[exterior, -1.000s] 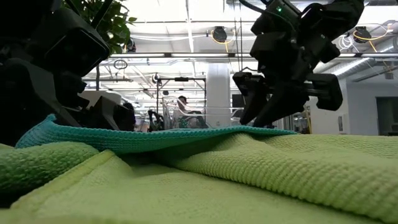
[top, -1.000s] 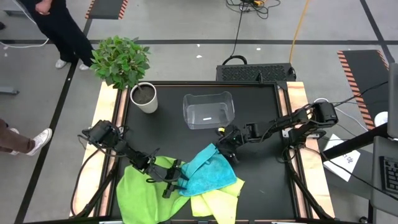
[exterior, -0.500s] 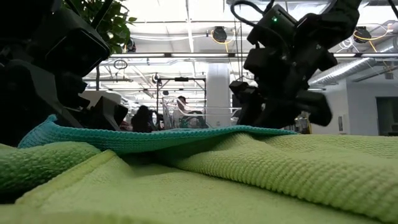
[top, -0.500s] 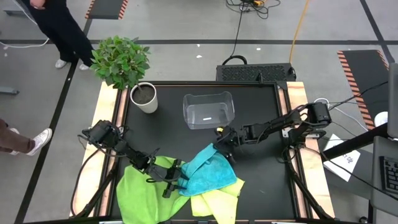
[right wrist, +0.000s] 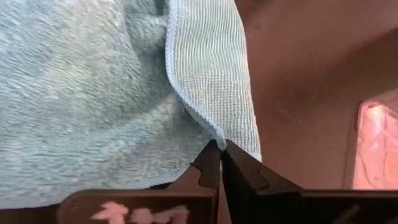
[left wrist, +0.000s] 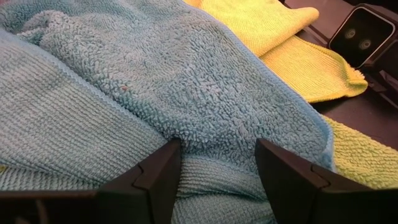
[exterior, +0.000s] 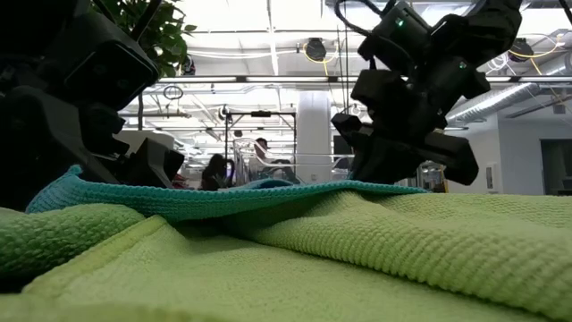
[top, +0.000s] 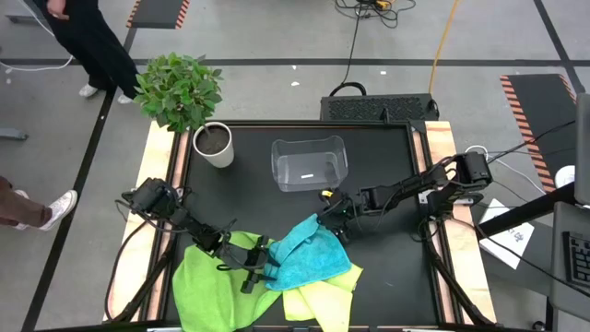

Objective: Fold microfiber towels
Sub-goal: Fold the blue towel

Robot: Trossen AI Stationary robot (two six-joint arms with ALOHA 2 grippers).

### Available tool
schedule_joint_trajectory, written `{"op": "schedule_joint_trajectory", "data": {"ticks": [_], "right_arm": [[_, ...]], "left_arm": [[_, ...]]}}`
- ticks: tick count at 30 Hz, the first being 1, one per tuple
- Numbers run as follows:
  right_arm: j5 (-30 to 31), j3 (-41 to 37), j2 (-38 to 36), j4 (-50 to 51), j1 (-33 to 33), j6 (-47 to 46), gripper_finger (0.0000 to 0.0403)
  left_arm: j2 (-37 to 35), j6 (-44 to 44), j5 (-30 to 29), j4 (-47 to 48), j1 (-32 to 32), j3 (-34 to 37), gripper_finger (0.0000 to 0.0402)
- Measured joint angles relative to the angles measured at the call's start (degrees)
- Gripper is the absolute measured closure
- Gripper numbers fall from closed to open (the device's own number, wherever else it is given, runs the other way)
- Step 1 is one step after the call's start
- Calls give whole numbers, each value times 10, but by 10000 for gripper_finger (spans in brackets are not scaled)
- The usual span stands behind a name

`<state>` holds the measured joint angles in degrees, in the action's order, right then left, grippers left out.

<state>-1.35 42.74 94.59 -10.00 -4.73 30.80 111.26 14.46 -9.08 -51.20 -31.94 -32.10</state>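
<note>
Right gripper (top: 324, 219) is pinched shut on the turquoise towel (top: 309, 255) edge; the towel spreads toward 7 o'clock from it.

Turquoise towel (top: 309, 256) crumpled atop bright green towel (top: 207, 288) and pale yellow-green towel (top: 318, 302), near table front edge.

towels (top: 277, 277) at table's (top: 387, 277) front, bin (top: 309, 163) behind, plant (top: 214, 145) rear-left

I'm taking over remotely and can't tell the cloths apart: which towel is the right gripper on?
Start at the clear plastic bin on the black table; the heap of towels lies nearer the front edge. The turquoise blue towel lies on top, its corner pinched by the shut right gripper; its neighbours are bright green and pale yellow-green.
</note>
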Motion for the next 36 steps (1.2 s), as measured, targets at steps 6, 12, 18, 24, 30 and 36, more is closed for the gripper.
{"op": "schedule_joint_trajectory", "data": {"ticks": [6,12,18,24,30,36], "right_arm": [[41,0,-54,28,-30,-14,402],[62,0,-133,70,-67,-46,402],[62,0,-175,99,-105,-89,403],[78,0,-173,116,-150,-135,403],[108,0,-169,128,-205,-175,403],[138,-3,-169,148,-252,-230,403]], "left_arm": [[0,-4,0,0,0,0,190],[0,-5,0,0,0,0,190],[0,-8,0,-2,0,0,190],[-6,-6,1,2,0,0,190],[-6,-6,2,2,-1,0,190],[-6,-7,3,2,-1,0,190]]}}
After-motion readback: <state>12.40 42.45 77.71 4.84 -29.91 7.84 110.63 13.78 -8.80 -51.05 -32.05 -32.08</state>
